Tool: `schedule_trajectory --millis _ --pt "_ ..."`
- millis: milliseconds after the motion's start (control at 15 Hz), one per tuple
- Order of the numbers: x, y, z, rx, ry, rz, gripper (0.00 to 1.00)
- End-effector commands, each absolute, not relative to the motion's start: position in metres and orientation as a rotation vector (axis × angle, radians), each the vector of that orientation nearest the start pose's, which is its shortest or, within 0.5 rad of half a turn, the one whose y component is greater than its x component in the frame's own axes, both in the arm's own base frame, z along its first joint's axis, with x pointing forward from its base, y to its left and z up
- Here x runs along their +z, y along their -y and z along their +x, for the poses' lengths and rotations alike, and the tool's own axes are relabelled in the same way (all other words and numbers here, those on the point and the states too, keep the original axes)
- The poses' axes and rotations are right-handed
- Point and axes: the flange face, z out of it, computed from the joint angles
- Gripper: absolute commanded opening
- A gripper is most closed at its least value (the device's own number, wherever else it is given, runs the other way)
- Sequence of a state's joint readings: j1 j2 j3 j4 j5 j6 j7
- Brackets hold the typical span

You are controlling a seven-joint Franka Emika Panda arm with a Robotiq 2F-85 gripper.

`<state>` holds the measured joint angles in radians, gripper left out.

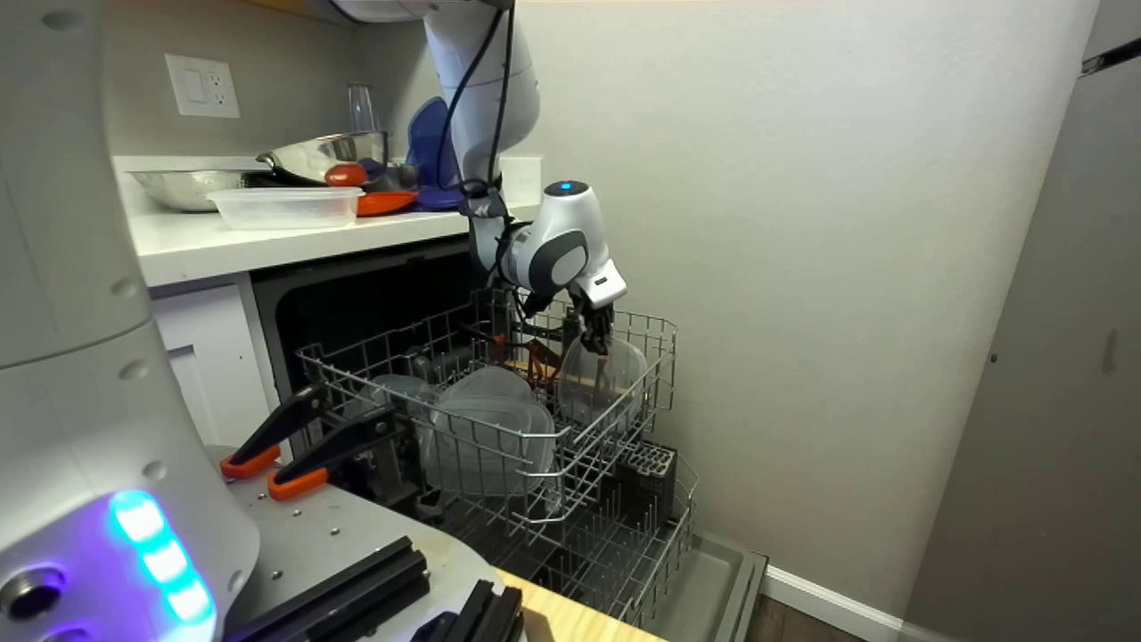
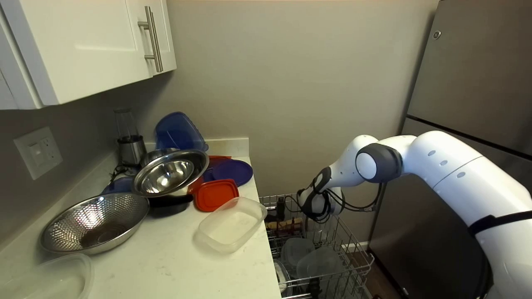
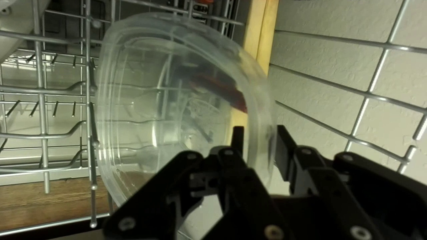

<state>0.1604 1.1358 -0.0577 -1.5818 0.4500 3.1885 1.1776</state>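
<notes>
I have the tool at the rim of a clear plastic container — in the wrist view one finger sits inside that rim and the other outside it. The fingers stand a little apart with the rim between them, and I cannot tell whether they press on it. The container is tilted just below the tool, within the wires of the upper rack. Beyond the rim, ahead of the tool, I see a pale wooden strip, and a dark red piece shows through the container's clear wall.

In an exterior view another clear container stands in the same rack, off to one side of the tool and lower than it. A black basket stands in the lower rack, well below the tool. Higher than the tool is the white surface with a steel colander, a steel bowl, a red lid and a translucent tub — the tub near the edge on the tool's side. On the tool's other side stands a grey refrigerator.
</notes>
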Motion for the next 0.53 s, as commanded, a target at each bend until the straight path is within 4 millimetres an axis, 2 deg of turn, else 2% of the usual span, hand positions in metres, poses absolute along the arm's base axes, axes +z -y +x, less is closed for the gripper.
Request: schedule_trajectory --millis 0,267,467 --pt "0.035 -0.034 0.675 -0.574 -1.845 -2.059 0.01" --pt "0.069 -0.033 0.684 -0.688 -1.811 -2.091 0.02" --pt "0.094 -0.044 0.694 -0.695 -1.77 -2.118 0.01"
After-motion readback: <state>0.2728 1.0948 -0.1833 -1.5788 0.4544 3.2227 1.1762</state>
